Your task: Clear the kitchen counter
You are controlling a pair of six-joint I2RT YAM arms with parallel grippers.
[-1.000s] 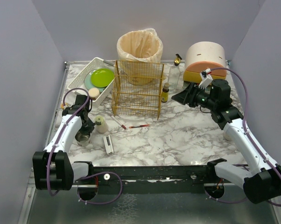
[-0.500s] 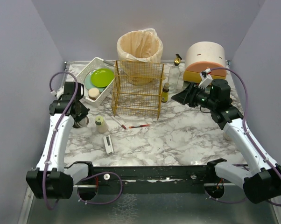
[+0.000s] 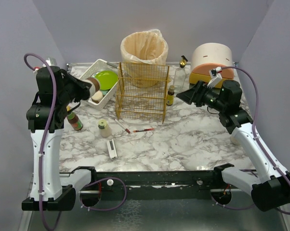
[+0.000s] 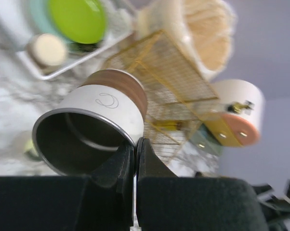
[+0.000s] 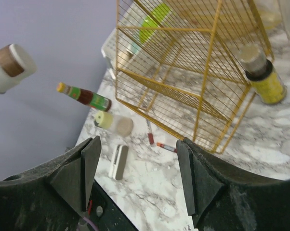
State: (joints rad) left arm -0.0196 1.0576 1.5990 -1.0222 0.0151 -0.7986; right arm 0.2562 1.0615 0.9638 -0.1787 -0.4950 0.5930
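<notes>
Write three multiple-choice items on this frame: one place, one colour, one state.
1. Where is the small brown glass bottle with a yellow label relative to the gold wire rack?
A. inside it
B. outside it, upright on the white marble counter
C. on top of it

2. What colour is the upper plate in the white slotted plastic tray?
A. lime green
B. red
C. black

3. What state is the white cylindrical cup with a brown band in?
A. standing on the counter
B. lying in the rack
C. gripped at its rim by the left end effector, off the counter

Answers:
1 B: the right wrist view shows it upright just outside the wires.
2 A: the top view shows lime green.
3 C: the left wrist view shows the end effector clamped on the rim.
</notes>
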